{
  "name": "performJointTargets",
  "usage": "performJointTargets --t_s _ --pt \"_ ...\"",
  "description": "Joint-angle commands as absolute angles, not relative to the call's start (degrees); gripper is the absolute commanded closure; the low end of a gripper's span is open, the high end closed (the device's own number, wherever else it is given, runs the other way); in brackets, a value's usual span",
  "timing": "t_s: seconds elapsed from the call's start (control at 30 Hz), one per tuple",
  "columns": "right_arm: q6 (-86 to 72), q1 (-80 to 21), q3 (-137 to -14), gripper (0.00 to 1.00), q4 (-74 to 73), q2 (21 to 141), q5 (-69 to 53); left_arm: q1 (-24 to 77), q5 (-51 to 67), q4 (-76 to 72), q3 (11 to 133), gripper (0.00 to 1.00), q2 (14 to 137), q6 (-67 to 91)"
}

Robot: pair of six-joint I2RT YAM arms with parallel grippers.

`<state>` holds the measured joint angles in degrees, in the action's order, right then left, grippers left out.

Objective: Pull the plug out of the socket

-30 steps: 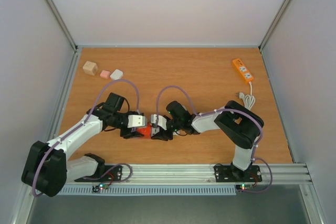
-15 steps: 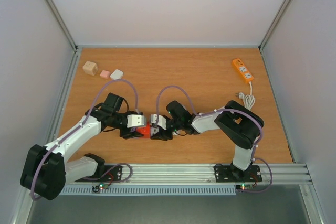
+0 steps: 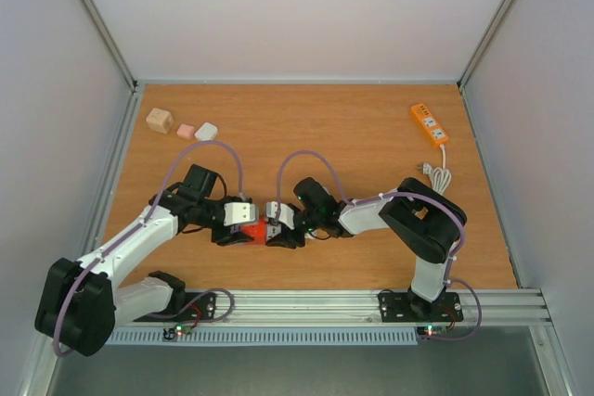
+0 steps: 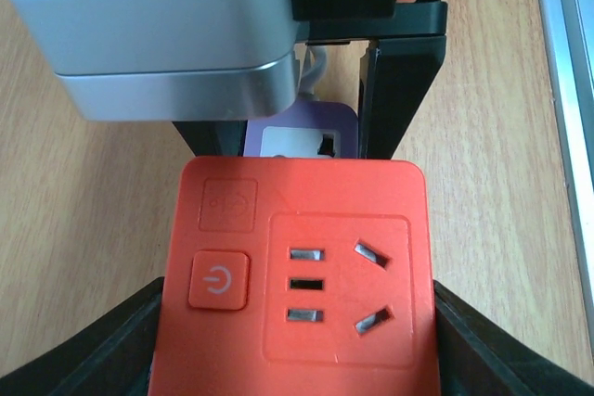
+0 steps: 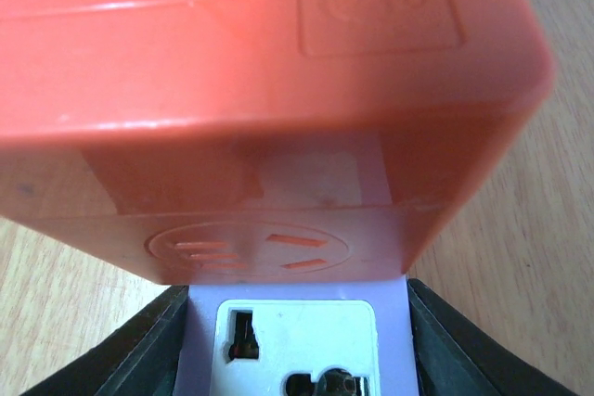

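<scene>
Plug point(image 4: 297, 294): red cube toward the desk's point(image 3: 371, 136) near edge, clamped by left gripper point(image 3: 245, 231) | Socket point(image 5: 297, 345): purple-white, against plug's underside, pinched by right gripper point(image 3: 274, 229) | Hidden: prongs; grippers cover the joint from above, bottom edge cuts the plug

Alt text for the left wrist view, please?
An orange-red square plastic plug block with a power button sits clamped between the black fingers of the left gripper. Its underside meets a purple and white socket held in the right gripper, over a wooden table.
</scene>
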<state>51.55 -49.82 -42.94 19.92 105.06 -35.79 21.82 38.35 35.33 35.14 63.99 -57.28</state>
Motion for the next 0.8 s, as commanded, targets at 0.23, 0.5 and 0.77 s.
performJointTargets --t_s 0.23,0.5,0.77 --pt "51.7 -49.7 -44.2 0.76 17.5 107.5 -33.0 22.1 44.8 30.6 37.4 0.76 64.1 -56.5" --pt "52.7 -49.7 -43.7 0.78 17.0 107.7 -32.0 22.0 51.3 30.9 40.1 0.76 63.3 -51.8" --pt "52.6 -49.4 -43.9 0.78 16.7 107.4 -32.2 22.0 49.6 35.3 42.2 0.76 65.8 -56.6"
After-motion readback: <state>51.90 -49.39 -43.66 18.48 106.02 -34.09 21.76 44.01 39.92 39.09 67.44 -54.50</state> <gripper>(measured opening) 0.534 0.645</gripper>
